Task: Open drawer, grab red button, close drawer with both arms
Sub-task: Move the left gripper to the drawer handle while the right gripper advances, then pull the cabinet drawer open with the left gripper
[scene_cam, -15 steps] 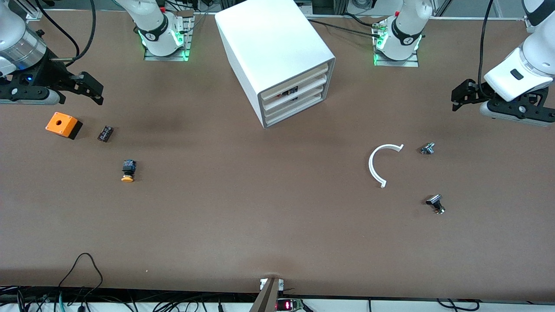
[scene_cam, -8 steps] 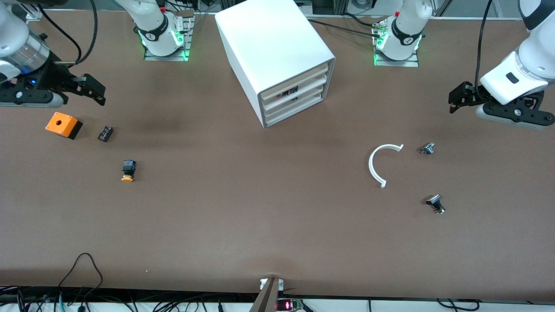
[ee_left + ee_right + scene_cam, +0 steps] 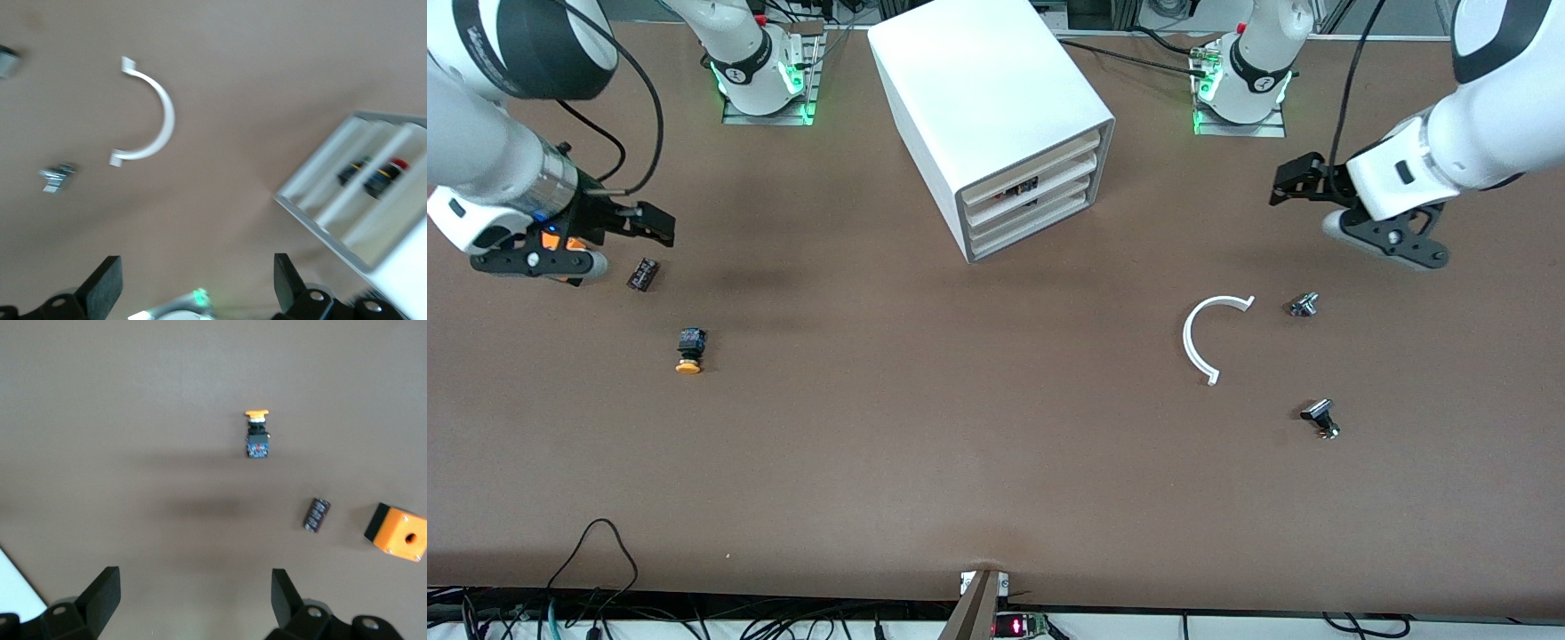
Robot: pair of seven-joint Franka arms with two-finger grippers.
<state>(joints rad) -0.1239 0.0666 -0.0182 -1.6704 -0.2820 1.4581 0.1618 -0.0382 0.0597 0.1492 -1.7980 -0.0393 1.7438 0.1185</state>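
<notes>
The white cabinet stands at the middle of the table near the arms' bases, its stacked drawers all shut. Dark parts show through a drawer's notch. In the left wrist view the cabinet shows the red-capped button inside a drawer, beside another dark part. My left gripper is open and empty over bare table toward the left arm's end, its fingers wide apart. My right gripper is open and empty over bare table beside the orange box, its fingers wide apart.
The orange box, a small black part and an orange-capped button lie toward the right arm's end. A white curved strip and two small metal parts lie toward the left arm's end.
Both grippers have moved in from the table's ends toward the cabinet. The right gripper now covers the orange box in the front view.
</notes>
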